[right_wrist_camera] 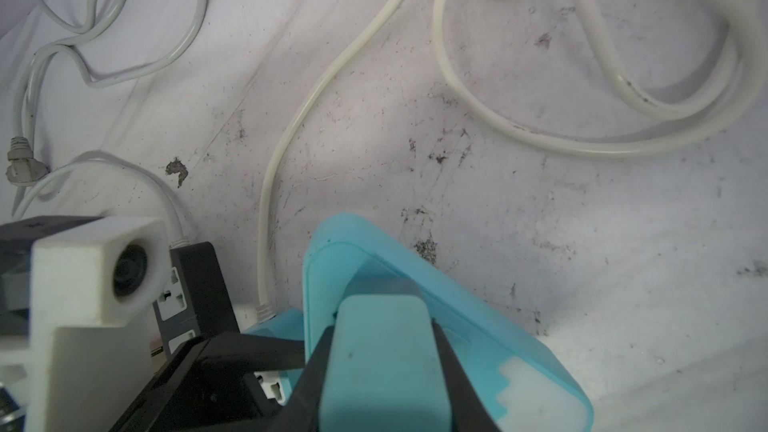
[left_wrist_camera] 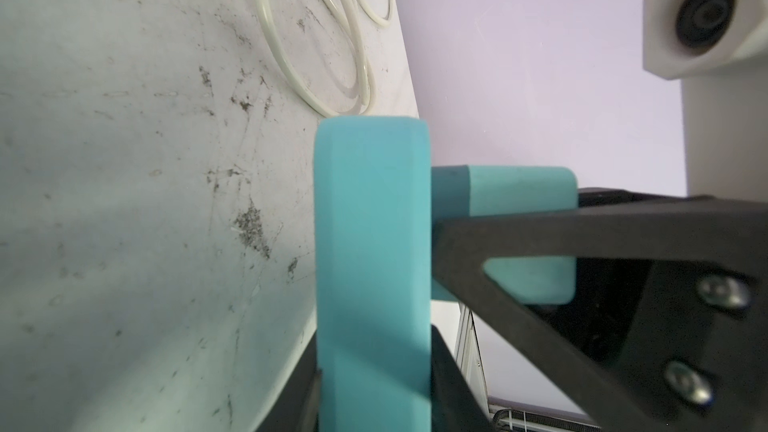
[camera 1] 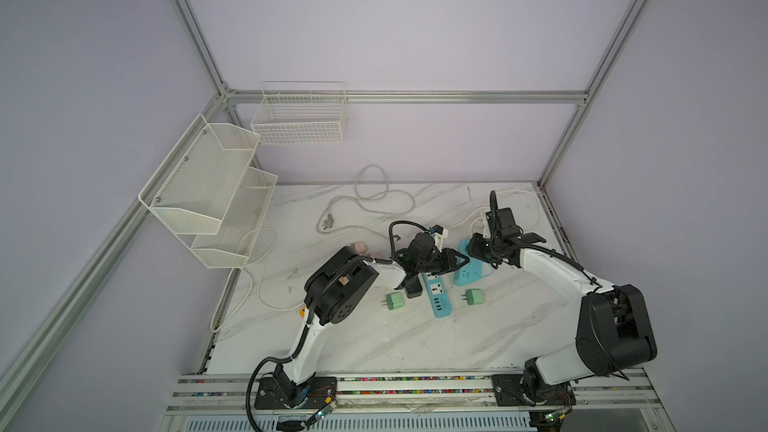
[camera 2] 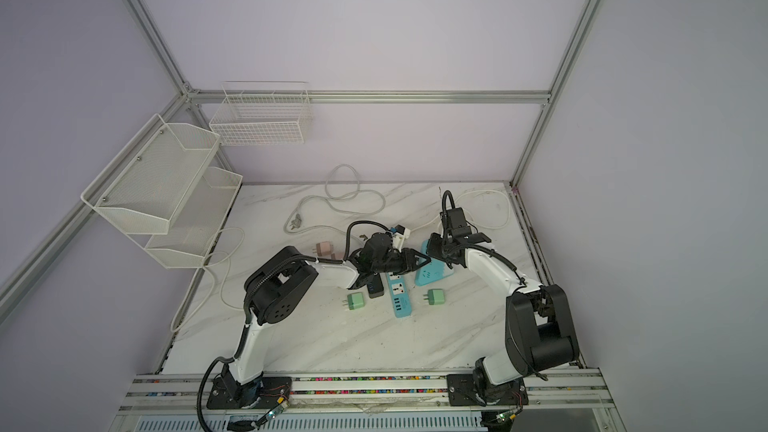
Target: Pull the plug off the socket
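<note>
Above the marble table [camera 1: 374, 334], just right of a blue power strip [camera 1: 437, 297], the left gripper [left_wrist_camera: 374, 338] clamps narrowly across the edges of the teal socket [camera 1: 471, 277], which is held up at a tilt right of centre. The teal plug [right_wrist_camera: 380, 326] stands against the socket's face toward its far end. The right gripper [right_wrist_camera: 382, 384], reaching in from the right, pinches the plug between its fingers.

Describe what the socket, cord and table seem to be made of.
Socket: likely moulded plastic, matte teal, rounded edges.
Cord: probably rubbery sheath, slight gloss, lies in loops.
Table: marble-look, grey veins, scuffed; stone or laminate unclear.
</note>
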Controlling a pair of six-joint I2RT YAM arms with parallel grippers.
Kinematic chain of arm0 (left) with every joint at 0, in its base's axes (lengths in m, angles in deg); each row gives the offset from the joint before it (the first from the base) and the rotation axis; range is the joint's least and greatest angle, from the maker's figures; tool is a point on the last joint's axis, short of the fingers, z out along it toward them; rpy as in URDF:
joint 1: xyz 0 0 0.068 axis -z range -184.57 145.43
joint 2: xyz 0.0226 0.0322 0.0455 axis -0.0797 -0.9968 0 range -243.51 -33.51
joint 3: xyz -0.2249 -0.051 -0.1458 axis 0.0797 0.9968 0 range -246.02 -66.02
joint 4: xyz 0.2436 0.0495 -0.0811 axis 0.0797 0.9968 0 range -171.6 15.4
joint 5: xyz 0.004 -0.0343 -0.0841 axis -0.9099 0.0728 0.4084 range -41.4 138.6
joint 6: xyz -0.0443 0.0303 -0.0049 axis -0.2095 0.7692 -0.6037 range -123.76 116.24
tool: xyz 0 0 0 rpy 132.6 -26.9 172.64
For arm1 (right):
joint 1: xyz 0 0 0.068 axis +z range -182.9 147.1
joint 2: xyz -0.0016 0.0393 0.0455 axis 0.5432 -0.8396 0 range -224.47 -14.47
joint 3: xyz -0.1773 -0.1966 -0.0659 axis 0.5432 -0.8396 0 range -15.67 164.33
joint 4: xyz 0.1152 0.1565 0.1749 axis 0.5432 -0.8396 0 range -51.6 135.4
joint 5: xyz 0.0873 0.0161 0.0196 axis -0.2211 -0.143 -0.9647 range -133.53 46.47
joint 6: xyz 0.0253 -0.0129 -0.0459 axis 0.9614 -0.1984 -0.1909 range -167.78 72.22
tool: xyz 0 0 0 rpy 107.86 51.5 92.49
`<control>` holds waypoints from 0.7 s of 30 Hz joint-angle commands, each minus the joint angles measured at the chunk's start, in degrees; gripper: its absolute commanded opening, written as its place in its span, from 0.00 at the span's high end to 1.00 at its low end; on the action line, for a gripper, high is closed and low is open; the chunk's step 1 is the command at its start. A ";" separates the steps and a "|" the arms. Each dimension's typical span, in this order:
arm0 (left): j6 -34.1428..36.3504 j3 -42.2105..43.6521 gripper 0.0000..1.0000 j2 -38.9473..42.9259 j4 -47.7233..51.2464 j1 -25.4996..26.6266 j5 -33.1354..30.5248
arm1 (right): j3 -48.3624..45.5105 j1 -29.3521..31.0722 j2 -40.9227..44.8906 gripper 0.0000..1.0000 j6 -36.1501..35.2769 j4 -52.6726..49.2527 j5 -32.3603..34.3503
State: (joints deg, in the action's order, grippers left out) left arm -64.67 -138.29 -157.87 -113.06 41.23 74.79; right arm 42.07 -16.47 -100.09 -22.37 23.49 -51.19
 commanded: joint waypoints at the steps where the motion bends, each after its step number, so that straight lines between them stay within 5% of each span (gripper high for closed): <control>1: -0.51 1.43 1.00 2.60 0.70 -0.14 -2.57 | 3.08 1.00 0.51 0.87 0.85 -0.64 0.19; 8: -1.79 1.87 1.00 2.49 0.71 -0.75 -2.50 | 2.40 -4.22 3.09 0.88 -1.37 -1.02 -2.69; 13: -1.58 1.03 1.00 2.60 2.11 -0.71 -3.13 | 6.00 4.18 0.44 0.88 0.51 -1.46 4.37; 15: -1.61 1.62 1.00 3.00 2.11 -0.69 -3.56 | 7.33 5.17 -1.72 0.89 0.24 -2.52 2.49; 21: -2.00 3.66 1.00 3.82 1.37 -1.20 -4.11 | 3.76 -4.01 0.72 0.89 -1.46 -1.02 -4.23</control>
State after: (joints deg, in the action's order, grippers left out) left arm -65.76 -137.26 -155.64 -112.63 40.07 72.87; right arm 46.57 -16.19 -101.99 -23.09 21.41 -50.38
